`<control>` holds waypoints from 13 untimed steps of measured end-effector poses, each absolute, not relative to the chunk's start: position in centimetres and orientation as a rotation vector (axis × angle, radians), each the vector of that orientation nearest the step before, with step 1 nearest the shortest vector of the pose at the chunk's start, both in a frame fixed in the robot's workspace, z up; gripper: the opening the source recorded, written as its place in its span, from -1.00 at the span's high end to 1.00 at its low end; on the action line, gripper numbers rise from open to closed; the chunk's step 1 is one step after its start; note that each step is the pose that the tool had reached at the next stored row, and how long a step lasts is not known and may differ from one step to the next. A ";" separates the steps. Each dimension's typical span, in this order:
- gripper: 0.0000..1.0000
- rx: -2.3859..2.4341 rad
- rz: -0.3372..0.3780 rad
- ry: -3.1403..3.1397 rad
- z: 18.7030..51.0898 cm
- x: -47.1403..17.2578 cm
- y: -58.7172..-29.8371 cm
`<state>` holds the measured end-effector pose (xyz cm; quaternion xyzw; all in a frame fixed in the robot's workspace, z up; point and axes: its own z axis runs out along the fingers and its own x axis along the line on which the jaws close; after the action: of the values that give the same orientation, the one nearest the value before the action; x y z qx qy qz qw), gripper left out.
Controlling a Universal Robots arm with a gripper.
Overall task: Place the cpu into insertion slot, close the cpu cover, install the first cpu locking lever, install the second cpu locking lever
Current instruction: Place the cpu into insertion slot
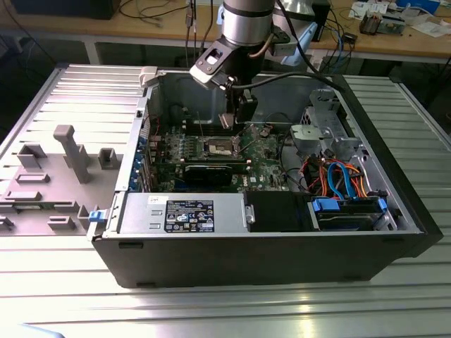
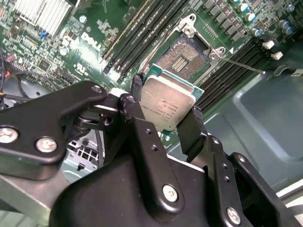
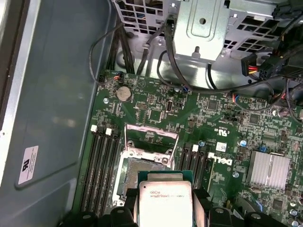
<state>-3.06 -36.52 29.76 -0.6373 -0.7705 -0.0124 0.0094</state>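
The cpu (image 2: 168,101) is clamped by two opposite edges between the black fingers (image 2: 189,127) of the gripper (image 2: 163,113), so that its silver-grey lid is left bare and its underside is kept free of contact. In both wrist views the chip is held clear of the board, not yet seated; it is carried near the insertion slot (image 2: 183,56), whose dark contact field lies uncovered within a silvery rim.

In the first wrist view the cpu cover (image 3: 147,152) is seen swung up and away from the socket, so that the opening is left free for the chip. A thin locking lever (image 2: 241,65) is seen released and angled out over the memory slots (image 2: 232,75) beside the socket; this is judged to be why the cover can stand open.

In the exterior view the arm is seen reaching down into the open computer case (image 1: 268,260); the case is laid on its side on the ribbed metal table (image 1: 211,303), so that the green motherboard (image 1: 271,165) faces upward and can be reached from above. The work is judged to be in its first step, with cover and levers not yet closed.
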 end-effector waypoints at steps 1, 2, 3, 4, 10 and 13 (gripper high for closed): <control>-0.09 -2.002 -0.038 -2.396 29.7 -3.1 -36.5; -0.09 -2.016 -0.038 -2.383 29.6 -3.1 -36.5; -0.09 -2.025 -0.038 -2.375 29.4 -3.1 -36.5; -0.09 -2.041 -0.037 -2.363 29.2 -3.1 -36.5; -0.09 -2.080 -0.028 -2.337 28.1 -3.4 -36.4; -0.09 -2.087 -0.027 -2.331 28.0 -3.4 -36.4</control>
<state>-3.38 -36.44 28.00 -0.6670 -0.7450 -0.0087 0.0065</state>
